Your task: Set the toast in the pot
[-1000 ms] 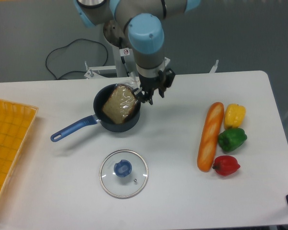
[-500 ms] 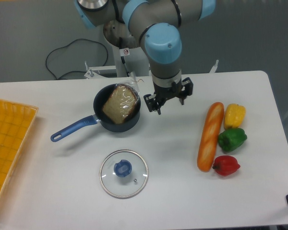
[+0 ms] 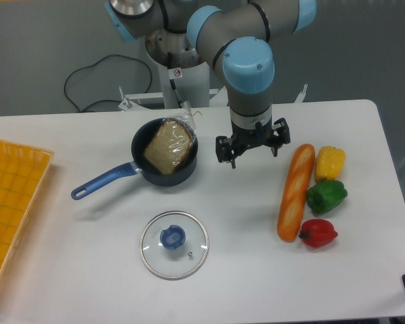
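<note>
1. One flat, roughly square tan-brown bread slice in clear crinkly plastic, the toast, lay in the small round dark navy saucepan with a lighter blue handle, the pot. It sat tilted, its upper corner and a twist of wrapper poking over the far rim, so it looked too wide to drop flat to the bottom.

2. The two-finger gripper of the grey and light blue arm hung above bare white table, between the pot and the long orange baguette. Its fingers stood spread apart and held nothing.

3. Judged by its look, the toast would be very light and fairly soft: it would bend or dent under a firm squeeze rather than break. The plastic wrap looked slick and loose, likely to slide against the bread and to crinkle under the pads.

4. If it had to be gripped again, the best place seemed the raised edge near the far rim, pinched across the slice's thin side with gentle force. The bunched wrapper tail there offered a second hold, though it might slip or tear.

5. The round glass lid with a blue knob lay near the front edge, well apart from the pot, and the task looked essentially done.
</note>
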Robot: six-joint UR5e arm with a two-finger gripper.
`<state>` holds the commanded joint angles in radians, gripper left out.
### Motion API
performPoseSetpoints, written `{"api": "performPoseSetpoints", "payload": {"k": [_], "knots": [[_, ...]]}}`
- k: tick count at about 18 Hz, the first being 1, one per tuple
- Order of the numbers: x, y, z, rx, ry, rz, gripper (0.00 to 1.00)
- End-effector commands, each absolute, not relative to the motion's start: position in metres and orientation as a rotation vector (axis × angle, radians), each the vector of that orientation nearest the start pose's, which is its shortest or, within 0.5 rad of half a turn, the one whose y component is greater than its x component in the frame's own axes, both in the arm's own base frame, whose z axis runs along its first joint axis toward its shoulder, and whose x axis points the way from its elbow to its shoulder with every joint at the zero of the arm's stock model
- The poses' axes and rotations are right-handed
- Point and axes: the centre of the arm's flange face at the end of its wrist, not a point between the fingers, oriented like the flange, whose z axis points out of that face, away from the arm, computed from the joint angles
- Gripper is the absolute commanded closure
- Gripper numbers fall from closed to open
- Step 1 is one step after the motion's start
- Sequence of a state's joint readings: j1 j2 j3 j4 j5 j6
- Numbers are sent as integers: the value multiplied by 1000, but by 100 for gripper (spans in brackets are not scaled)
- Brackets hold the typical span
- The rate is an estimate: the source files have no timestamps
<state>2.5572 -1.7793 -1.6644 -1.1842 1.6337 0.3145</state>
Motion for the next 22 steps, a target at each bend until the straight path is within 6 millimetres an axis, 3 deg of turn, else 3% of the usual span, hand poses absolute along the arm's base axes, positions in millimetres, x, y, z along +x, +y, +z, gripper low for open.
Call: {"api": "performPoseSetpoints", "payload": {"k": [5,9,18,20,22], "knots": [[-409,421,375,-2948,-964,167,0],[-413,423,369,-3040,-677,140,0],[-443,429,359,-3082,-489,138,0],[-454,430,351,-3091,-402,106,0],[-457,426,351,-3112,-201,104,0]]}}
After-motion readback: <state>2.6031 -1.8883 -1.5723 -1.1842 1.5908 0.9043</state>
